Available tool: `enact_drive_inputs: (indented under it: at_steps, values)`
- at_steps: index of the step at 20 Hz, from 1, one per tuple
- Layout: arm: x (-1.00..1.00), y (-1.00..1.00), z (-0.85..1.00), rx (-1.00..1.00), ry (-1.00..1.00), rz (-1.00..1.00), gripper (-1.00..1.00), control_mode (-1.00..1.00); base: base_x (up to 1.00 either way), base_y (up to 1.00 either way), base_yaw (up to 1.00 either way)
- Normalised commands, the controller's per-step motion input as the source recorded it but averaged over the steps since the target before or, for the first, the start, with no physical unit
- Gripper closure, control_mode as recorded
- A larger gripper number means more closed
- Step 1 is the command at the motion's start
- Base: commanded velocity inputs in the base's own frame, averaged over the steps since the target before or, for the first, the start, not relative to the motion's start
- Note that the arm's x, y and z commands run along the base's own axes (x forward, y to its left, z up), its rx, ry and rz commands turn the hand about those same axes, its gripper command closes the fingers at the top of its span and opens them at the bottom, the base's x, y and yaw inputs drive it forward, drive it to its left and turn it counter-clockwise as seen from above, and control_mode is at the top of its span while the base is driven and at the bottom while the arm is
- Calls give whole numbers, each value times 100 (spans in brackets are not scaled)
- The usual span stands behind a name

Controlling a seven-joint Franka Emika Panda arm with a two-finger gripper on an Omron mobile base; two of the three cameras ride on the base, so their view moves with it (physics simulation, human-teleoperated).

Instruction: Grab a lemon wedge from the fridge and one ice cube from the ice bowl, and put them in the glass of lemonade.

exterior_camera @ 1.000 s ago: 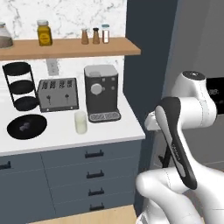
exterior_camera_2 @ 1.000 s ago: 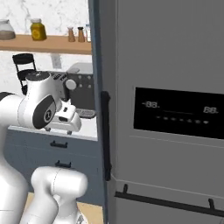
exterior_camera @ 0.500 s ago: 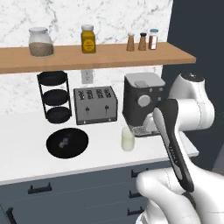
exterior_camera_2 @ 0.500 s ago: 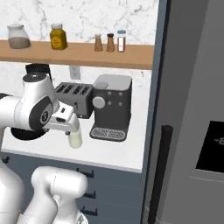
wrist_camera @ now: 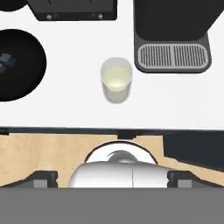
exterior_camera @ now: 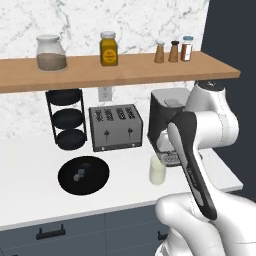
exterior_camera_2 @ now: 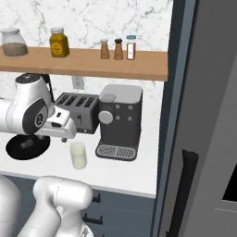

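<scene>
Small dark fingers (wrist_camera: 43,176) of gripper (wrist_camera: 113,178) spread wide, empty. Just ahead: small clear tumbler of pale lemonade (wrist_camera: 116,80). Farther ahead, off left: wide matte-black bowl (wrist_camera: 26,74) holding tiny pale ice cubes (wrist_camera: 6,59), likely light and slippery; best pinched across flat faces. Right base view adds tall dark grey fridge (exterior_camera_2: 208,92), apparently shut.

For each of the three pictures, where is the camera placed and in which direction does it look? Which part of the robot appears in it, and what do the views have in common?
Left base view: behind the arm to its left, facing the counter and shelf; the white arm rises at lower right.
Right base view: behind, to the right; same counter, the fridge at right; arm at lower left.
Hand view: looks straight down on the counter; the open gripper at the bottom.
Shared: glass of lemonade, ice bowl, toaster, coffee machine.
</scene>
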Motion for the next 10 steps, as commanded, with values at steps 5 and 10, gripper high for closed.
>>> enact_drive_inputs:
  at_steps: [5,10]
  values:
    - [12,100,0,-4,2,1,-100,-100,0,0,0]
    - [42,89,-9,0,6,2,-100,-100,0,0,0]
